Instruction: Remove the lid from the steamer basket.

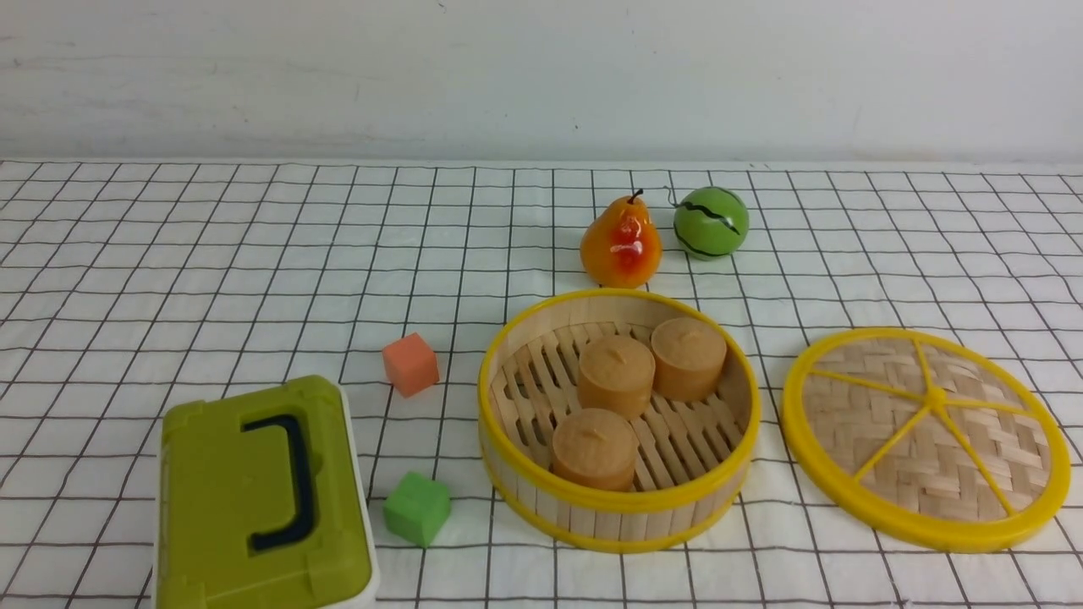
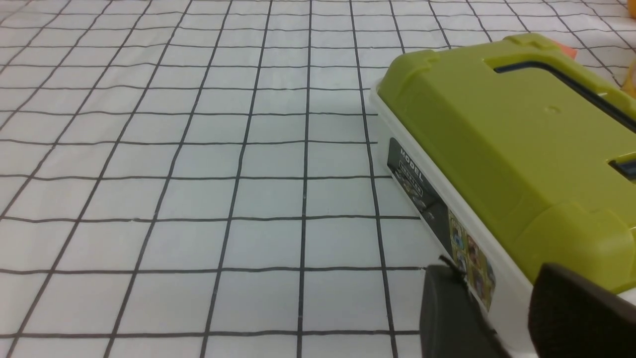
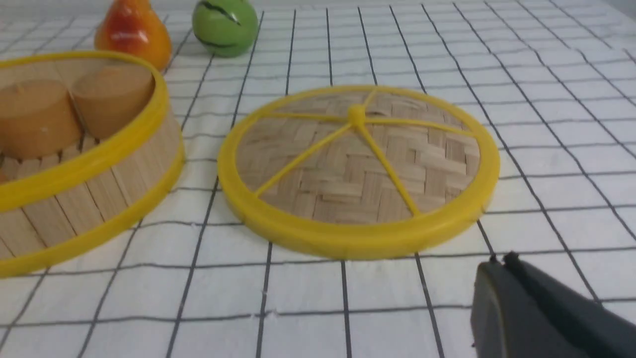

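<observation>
The steamer basket (image 1: 609, 512) stands uncovered in the middle of the checked cloth, and three tan cylinders (image 1: 616, 375) sit on its slatted floor. To its right the lid (image 1: 897, 423) lies flat on the cloth, apart from the basket. Neither arm shows in the front view. In the right wrist view my right gripper (image 3: 499, 262) is shut and empty, hovering a short way from the rim of the lid (image 3: 357, 164), with the basket (image 3: 89, 199) off to the side. My left gripper (image 2: 502, 318) is open and holds nothing.
An olive-green box (image 1: 254, 499) with a dark handle stands at the front left, and the box (image 2: 507, 144) lies just beyond the left fingers. Between the box and the basket sit an orange cube (image 1: 410, 364) and a green cube (image 1: 416, 507). A pear (image 1: 620, 243) and a green round fruit (image 1: 711, 222) lie behind the basket.
</observation>
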You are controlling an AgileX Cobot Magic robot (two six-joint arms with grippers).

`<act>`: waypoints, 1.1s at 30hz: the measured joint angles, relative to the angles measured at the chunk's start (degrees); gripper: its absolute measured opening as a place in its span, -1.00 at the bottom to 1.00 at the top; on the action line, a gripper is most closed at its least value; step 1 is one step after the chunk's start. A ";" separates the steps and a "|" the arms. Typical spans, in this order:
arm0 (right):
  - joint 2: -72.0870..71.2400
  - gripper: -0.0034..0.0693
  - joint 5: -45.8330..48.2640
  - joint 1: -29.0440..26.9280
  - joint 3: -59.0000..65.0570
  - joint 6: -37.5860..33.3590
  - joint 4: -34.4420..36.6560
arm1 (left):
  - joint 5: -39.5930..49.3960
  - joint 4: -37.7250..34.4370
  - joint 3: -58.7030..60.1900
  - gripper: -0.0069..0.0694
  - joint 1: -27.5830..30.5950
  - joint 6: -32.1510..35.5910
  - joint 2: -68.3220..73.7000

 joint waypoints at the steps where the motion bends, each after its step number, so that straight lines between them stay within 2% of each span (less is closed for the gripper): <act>1: 0.00 -0.97 0.92 0.00 0.00 0.22 -0.22 | 0.00 0.00 0.00 -0.19 0.00 0.00 0.00; 9: 0.00 -0.97 3.53 0.00 -0.47 0.30 -0.64 | 0.00 0.00 0.00 -0.19 0.00 0.00 0.00; 33: 0.00 -0.95 3.67 -0.10 -0.47 0.30 -0.64 | 0.00 0.00 0.00 -0.19 0.00 0.00 0.00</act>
